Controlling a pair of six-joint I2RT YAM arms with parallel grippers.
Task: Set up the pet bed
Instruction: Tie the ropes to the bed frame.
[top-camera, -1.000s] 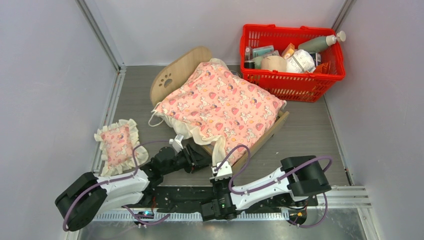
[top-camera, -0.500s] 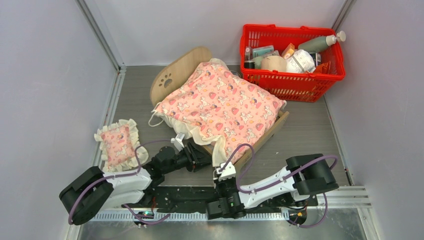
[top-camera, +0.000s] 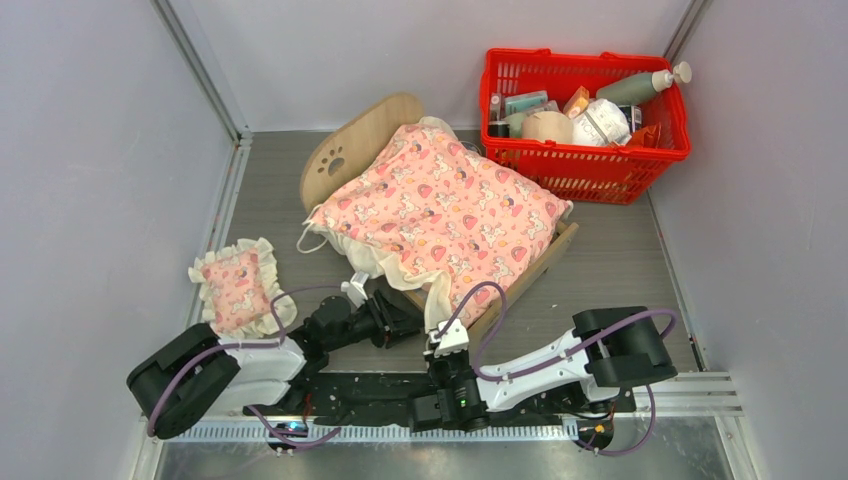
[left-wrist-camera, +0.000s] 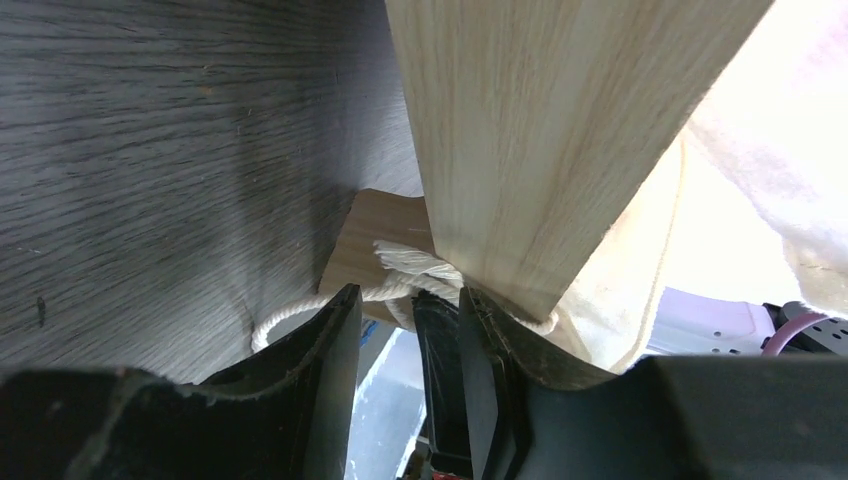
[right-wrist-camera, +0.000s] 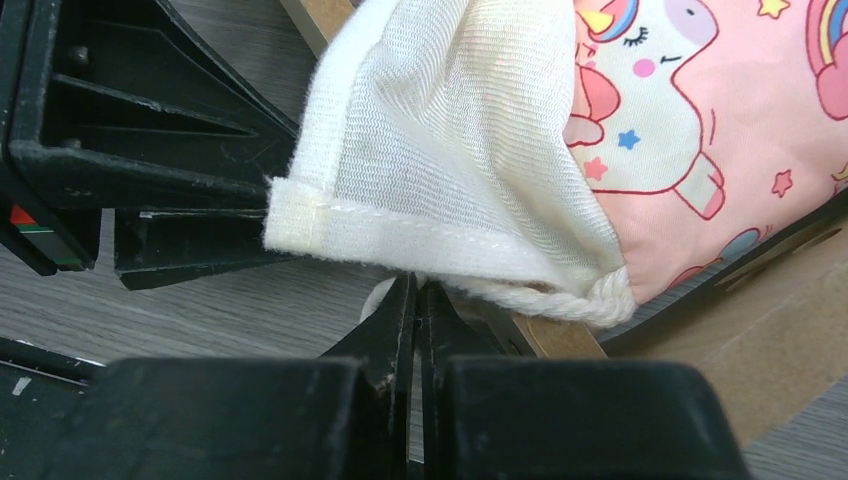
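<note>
- Pet bed (top-camera: 345, 160) sits mid-counter (top-camera: 620, 270), turned on a diagonal. Its arched headboard w/ paw cutout is at the far-left end, foot end toward the arms.
- Pink unicorn blanket (top-camera: 440, 210) covers nearly the whole bed top. Its cream frill (top-camera: 385, 262) spills over the bed's near-left side.
- Small frilled pillow (top-camera: 235, 290) lies flat on the counter, left of the bed's foot end & apart from it.
- Red basket (top-camera: 590, 172), full of bottles & packs, stands just beyond the bed's right side.
- Left claw (left-wrist-camera: 405, 298) is low at the bed's near-left side, under the frill. Jaws are part-way apart w/ a clear gap.
- A knotted white cord (left-wrist-camera: 410, 265) lies at the left claw's tips, and one finger is against the lower edge of a plywood panel (left-wrist-camera: 520, 120) of the bed. Can't tell if the cord is pinched.
- Right claw (right-wrist-camera: 418, 290) is at the bed's foot corner, fingers pressed together, the white cord pinched between their tips. Its tips are just under the hanging frill corner & a twisted cord end.
</note>
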